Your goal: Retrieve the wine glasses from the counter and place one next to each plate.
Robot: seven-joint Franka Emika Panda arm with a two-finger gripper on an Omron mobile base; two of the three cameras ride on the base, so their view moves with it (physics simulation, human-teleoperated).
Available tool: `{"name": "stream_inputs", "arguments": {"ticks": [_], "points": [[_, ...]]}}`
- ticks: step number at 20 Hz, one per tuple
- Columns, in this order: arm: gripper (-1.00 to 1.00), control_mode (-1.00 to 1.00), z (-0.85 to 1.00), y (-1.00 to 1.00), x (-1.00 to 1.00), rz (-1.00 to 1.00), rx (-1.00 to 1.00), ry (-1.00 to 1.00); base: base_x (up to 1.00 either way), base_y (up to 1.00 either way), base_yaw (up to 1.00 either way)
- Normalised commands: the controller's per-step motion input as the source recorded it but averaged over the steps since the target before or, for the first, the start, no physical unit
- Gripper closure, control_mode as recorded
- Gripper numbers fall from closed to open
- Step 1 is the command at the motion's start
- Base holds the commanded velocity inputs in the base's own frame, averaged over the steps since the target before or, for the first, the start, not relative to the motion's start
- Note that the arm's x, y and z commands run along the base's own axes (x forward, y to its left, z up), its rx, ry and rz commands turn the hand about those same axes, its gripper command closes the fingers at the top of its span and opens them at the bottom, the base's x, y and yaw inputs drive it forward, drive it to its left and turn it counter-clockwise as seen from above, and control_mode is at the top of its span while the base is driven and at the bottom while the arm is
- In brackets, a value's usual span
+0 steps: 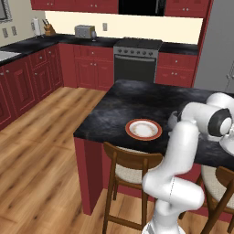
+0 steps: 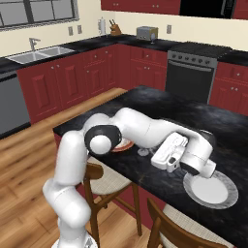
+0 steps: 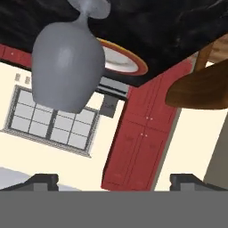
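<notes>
Just ahead of the hand, in the hand view, one wine glass (image 3: 67, 67) stands clear of the gripper (image 3: 114, 181), whose jaws are spread wide with nothing between them. The view is rolled over, so the glass's foot shows at the top, against the black island top (image 3: 169, 26). The orange-rimmed plate (image 3: 118, 60) lies close beside the glass on its far side from the hand. In the left base view, a second glass (image 1: 93, 34) stands well away from the hand on the counter (image 1: 27, 44), just beside the toaster (image 1: 84, 31). In the right base view, the plain plate (image 2: 210, 190) lies on the island near the wrist, on the opposite side of the hand from the orange-rimmed plate, with no glass next to it. Judgement: the glass is light, rigid, smooth and fragile, and top-heavy on its small foot, so it is apt to tip if nudged. The rounded bowl would best be taken at its widest part with the fingers level and light pressure; the short stem offers little purchase.
</notes>
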Motion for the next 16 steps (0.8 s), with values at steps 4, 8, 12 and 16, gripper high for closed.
{"name": "stream_inputs", "arguments": {"ticks": [4,8,12,16], "points": [[-1.00,-1.00,0.63,0.54,-0.26,0.00,-0.06,-0.21,0.00,0.00,0.00],[-1.00,-1.00,0.18,0.79,0.00,-0.06,-0.13,-0.17,0.00,0.00,0.00],[-1.00,-1.00,0.37,0.75,-0.01,-0.10,-0.13,-0.16,0.00,0.00,0.00],[-1.00,-1.00,0.54,0.54,-0.26,-0.11,-0.10,-0.17,0.00,0.00,0.00]]}}
